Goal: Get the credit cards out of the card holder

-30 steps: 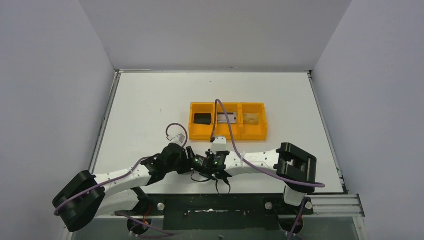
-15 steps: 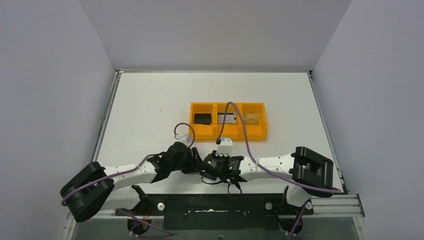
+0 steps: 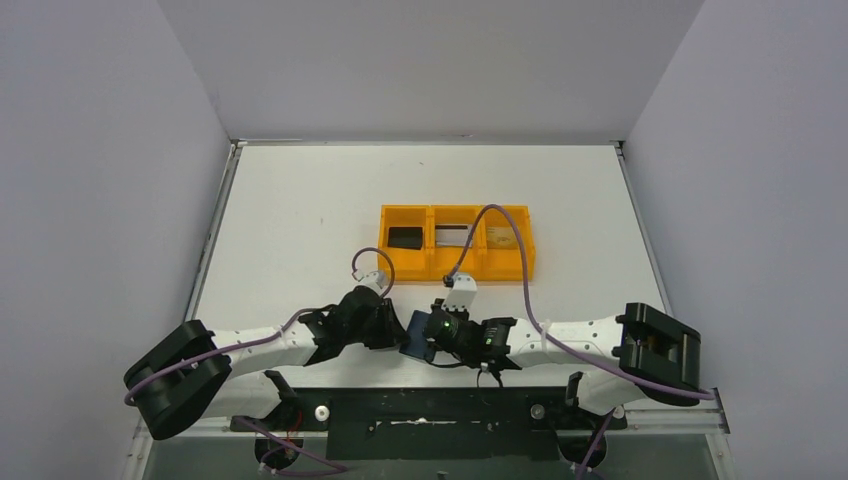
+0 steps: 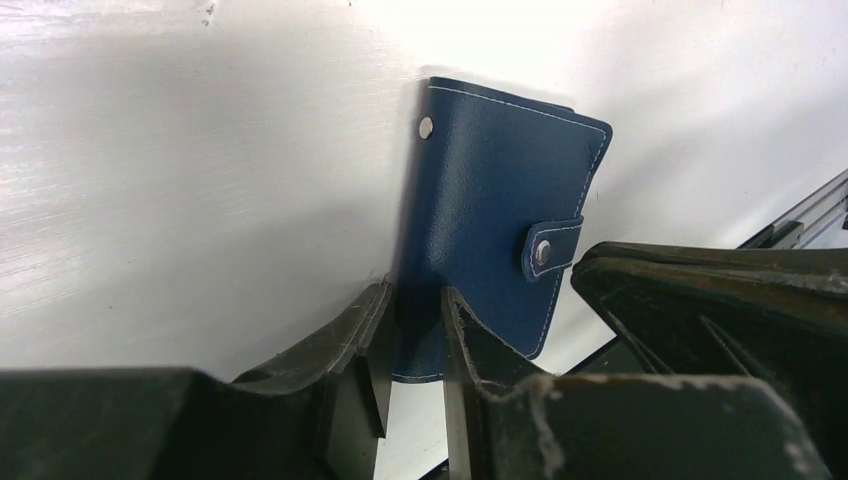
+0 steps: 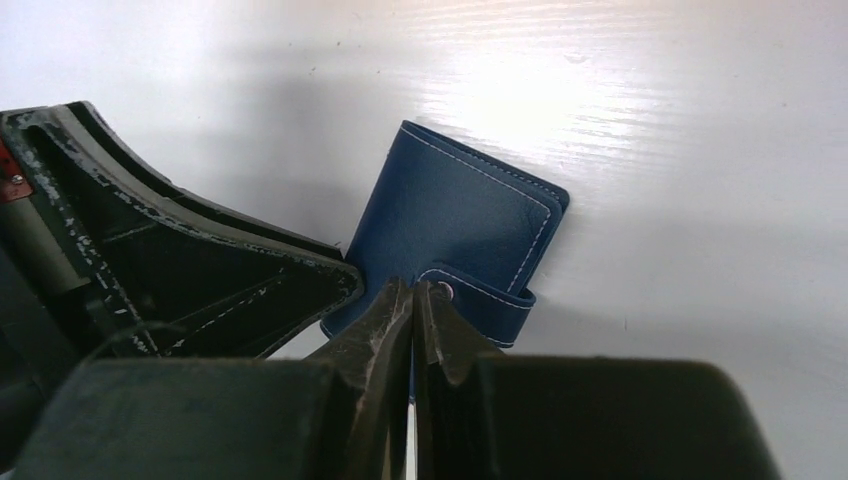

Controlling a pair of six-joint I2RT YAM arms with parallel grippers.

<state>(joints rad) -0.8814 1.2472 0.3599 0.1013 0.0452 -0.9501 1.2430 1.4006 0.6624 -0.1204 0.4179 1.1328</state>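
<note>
The card holder (image 4: 495, 200), a dark navy wallet folded shut, lies flat on the white table near the front (image 3: 417, 341). My left gripper (image 4: 418, 325) is shut on its lower edge, one finger beside the spine, the other over the top face. The closing tab (image 4: 550, 247) with its snap sits on the top face. My right gripper (image 5: 415, 295) is shut just above that tab (image 5: 480, 297), with a thin blue sliver showing between its fingers. Three credit cards lie in the orange tray: black (image 3: 405, 238), silver (image 3: 452, 237) and gold (image 3: 500, 238).
The orange three-compartment tray (image 3: 457, 265) stands mid-table, just beyond both grippers. The right arm's purple cable (image 3: 500, 215) arcs over its middle and right compartments. The table's front edge and black rail (image 3: 420, 400) lie close in front of the wallet.
Both arms have swung rightward along the front edge. Both pairs of jaws have closed in, and the blue wallet now shows between the two grippers.
</note>
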